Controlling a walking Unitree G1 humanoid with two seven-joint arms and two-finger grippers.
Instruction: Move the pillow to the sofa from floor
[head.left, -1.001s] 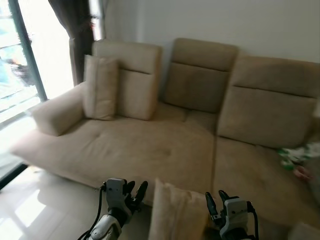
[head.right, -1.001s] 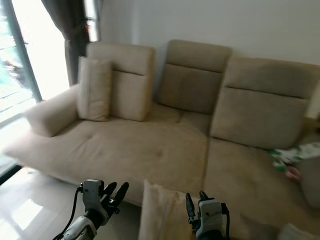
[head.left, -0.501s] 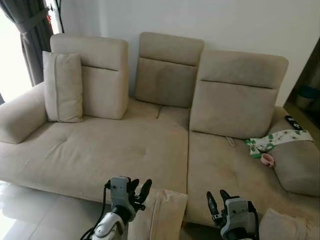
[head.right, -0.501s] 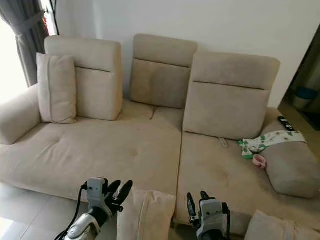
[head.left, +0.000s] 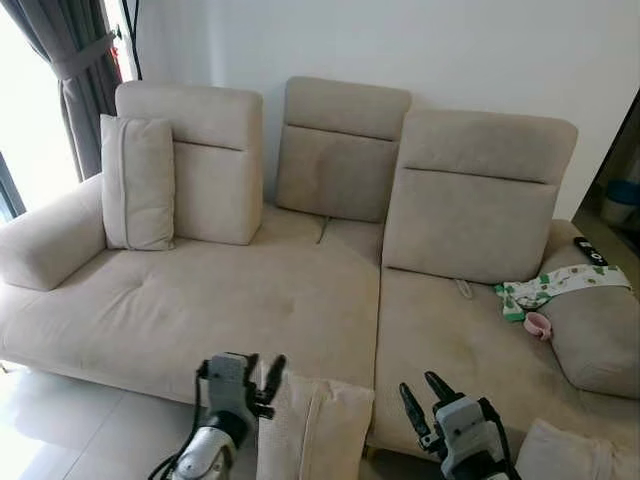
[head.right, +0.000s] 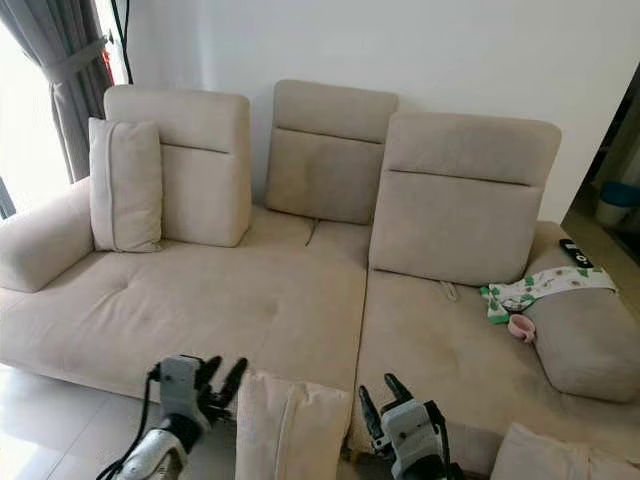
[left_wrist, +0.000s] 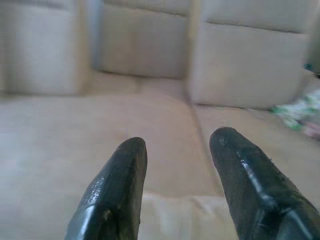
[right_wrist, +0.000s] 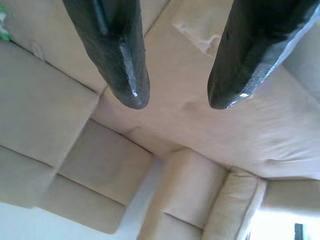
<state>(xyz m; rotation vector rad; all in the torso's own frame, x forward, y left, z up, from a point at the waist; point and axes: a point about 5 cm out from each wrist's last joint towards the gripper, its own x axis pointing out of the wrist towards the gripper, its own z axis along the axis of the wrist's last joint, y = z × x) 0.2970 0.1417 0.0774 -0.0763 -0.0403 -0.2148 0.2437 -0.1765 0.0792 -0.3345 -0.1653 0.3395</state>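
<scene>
**A:** Where's the pillow (head.left: 315, 432) right now?

**B:** At six o'clock in the head view, standing upright between the two arms, just in front of the sofa (head.left: 300, 290) seat edge. Beige, same cloth as the couch.

**A:** How will it handle?

**B:** My guess: light, soft, squashy. It will sag if pinched at one corner. Better to squeeze it from both flanks, near the upper half, and lift it as a pair.

**A:** Left pincer (head.left: 258, 378)?

**B:** Sitting at nine o'clock of the pillow, right against its upper corner. In the left wrist view the fingers (left_wrist: 116, 192) stand apart, with the pillow's top edge low between them. Not clamped on anything that I can see.

**A:** And the right pincer (head.left: 421, 399)?

**B:** At three o'clock of the pillow, a clear gap away, touching nothing. Its fingers (right_wrist: 120, 55) are spread too, empty, pointing towards the seat.

**A:** Anything else on the couch?

**B:** A matching cushion (head.left: 137, 182) at ten o'clock, a green-patterned cloth (head.left: 560, 284) and a pink item (head.left: 537, 324) at three o'clock.
</scene>
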